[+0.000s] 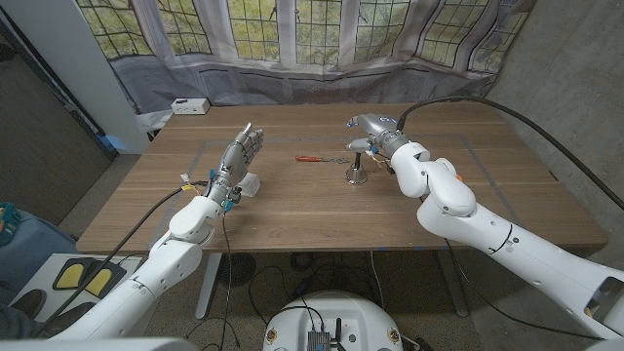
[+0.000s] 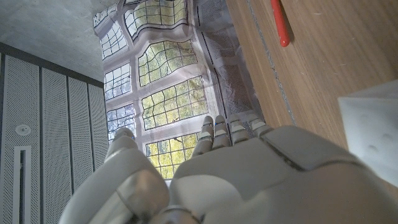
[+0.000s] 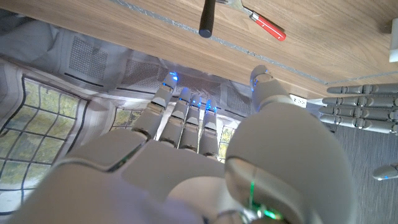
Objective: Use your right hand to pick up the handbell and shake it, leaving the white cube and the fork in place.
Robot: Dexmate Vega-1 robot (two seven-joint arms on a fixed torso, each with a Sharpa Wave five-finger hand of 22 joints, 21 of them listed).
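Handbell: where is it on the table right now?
In the head view the handbell stands upright near the table's middle, just right of the red-handled fork, directly beside the right hand, which hovers over it without a visible grip.

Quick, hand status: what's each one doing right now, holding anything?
Left hand: open, fingers straight, holding nothing, beside the white cube.
Right hand: open, holding nothing, above the handbell, not gripping it yet.

Leaded windows behind wooden table
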